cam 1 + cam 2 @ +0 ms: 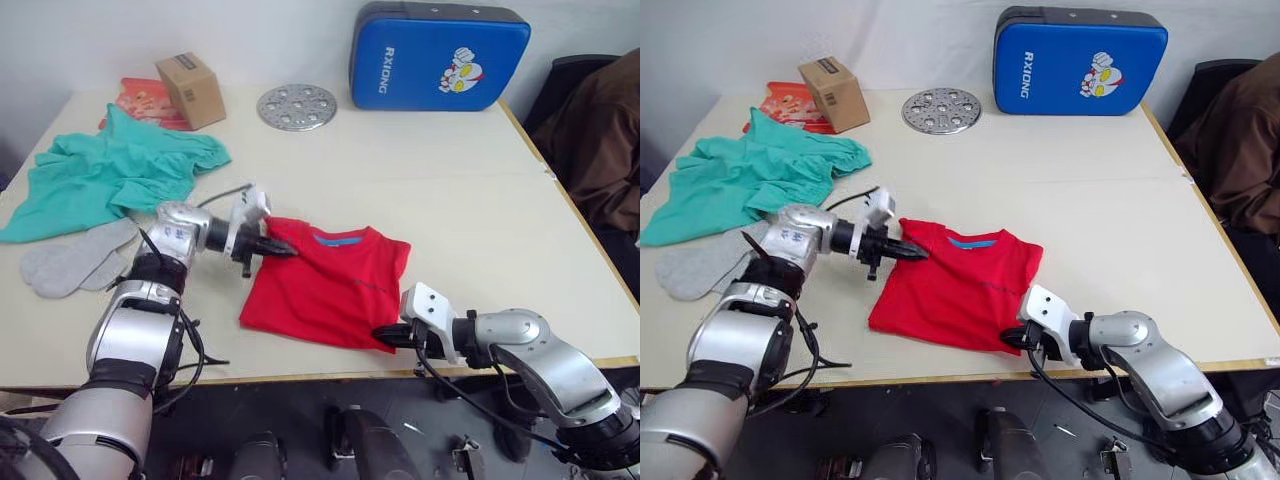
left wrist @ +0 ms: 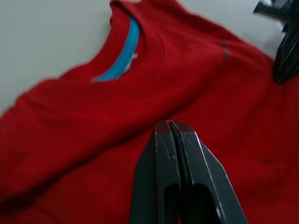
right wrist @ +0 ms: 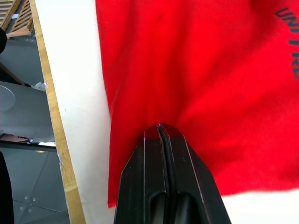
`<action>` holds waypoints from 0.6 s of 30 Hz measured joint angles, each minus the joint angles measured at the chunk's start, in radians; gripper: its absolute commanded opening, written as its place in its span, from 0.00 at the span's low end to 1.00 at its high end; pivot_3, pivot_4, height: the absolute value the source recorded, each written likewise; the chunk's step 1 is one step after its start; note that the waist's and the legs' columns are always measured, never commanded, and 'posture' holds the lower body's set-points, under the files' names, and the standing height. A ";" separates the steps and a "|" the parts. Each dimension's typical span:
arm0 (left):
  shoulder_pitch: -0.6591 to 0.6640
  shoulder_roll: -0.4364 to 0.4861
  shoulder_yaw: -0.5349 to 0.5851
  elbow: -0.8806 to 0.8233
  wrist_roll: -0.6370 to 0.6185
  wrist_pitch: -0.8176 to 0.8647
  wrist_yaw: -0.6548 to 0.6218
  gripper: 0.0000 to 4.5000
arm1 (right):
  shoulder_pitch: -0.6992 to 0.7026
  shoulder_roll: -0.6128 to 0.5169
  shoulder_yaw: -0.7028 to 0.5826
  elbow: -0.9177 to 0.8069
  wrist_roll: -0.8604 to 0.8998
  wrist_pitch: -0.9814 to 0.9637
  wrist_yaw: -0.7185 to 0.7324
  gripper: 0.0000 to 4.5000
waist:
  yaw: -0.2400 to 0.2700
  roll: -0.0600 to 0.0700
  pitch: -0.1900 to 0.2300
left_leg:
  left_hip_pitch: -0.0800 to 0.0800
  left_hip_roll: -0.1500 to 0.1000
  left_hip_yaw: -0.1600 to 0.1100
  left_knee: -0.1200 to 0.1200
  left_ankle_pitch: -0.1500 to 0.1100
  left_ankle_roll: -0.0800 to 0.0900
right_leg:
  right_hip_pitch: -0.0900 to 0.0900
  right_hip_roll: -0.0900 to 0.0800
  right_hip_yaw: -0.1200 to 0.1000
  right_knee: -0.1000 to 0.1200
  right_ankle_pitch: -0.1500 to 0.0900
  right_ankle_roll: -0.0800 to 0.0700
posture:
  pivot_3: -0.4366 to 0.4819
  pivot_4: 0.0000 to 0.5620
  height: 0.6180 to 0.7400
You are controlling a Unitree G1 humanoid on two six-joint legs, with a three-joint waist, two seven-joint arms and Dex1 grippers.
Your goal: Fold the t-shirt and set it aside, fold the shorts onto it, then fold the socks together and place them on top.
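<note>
Head view: t-shirt (image 1: pixel 330 285) at table (image 1: pixel 450 200) front-centre; shorts (image 1: pixel 110 175) & socks (image 1: pixel 70 260) far left, box (image 1: pixel 190 90), metal disc (image 1: pixel 296 107), blue pad (image 1: pixel 437 57) behind.
L wrist: left gripper (image 2: pixel 172 127) closed and empty over t-shirt's shoulder.
R wrist: right gripper (image 3: pixel 161 128) pinched on hem corner.

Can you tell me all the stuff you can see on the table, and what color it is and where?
t-shirt: one, bright red with a blue collar lining, near front edge of the table, middle.
shorts: one, teal-green, crumpled at the table's left side.
socks: grey, lying just in front of the shorts.
cardboard box: one, brown, back left.
red packet: one, flat under the box.
metal disc: one, silver with holes, back middle.
pad: one, blue, standing at the back.
table: one, cream.
left gripper: black jaws closed at the t-shirt's shoulder.
right gripper: black jaws closed on the t-shirt's hem.
</note>
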 measured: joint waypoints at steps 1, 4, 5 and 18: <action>0.000 0.002 -0.007 0.000 0.009 -0.012 0.001 0.01 | 0.000 0.000 0.001 0.000 -0.002 -0.002 0.000 0.00 | 0.000 0.000 0.000 | 0.000 0.000 0.000 0.000 0.000 0.000 | 0.000 0.000 0.000 0.000 0.000 0.000 | 0.48 0.27 1.00; 0.033 0.021 -0.032 -0.056 0.021 -0.023 -0.037 0.01 | 0.006 -0.005 0.005 0.000 -0.009 -0.021 0.003 0.00 | -0.002 0.000 0.000 | 0.000 0.000 0.000 0.000 -0.002 0.002 | 0.000 0.000 0.000 -0.001 -0.001 0.002 | 0.48 0.27 1.00; 0.057 0.027 -0.044 -0.088 0.025 -0.024 -0.055 0.01 | 0.009 -0.011 0.005 0.000 -0.009 -0.026 0.005 0.00 | -0.005 0.000 0.000 | -0.001 0.000 0.001 -0.001 -0.002 0.002 | 0.000 0.000 0.000 -0.001 -0.001 0.002 | 0.48 0.27 1.00; 0.305 0.196 -0.073 -0.498 0.001 0.013 -0.122 0.01 | -0.016 -0.023 -0.065 0.000 0.097 0.049 0.028 0.00 | -0.010 -0.001 -0.002 | 0.005 0.001 0.001 -0.002 -0.005 0.007 | 0.011 0.000 0.001 -0.003 -0.004 0.007 | 0.48 0.27 1.00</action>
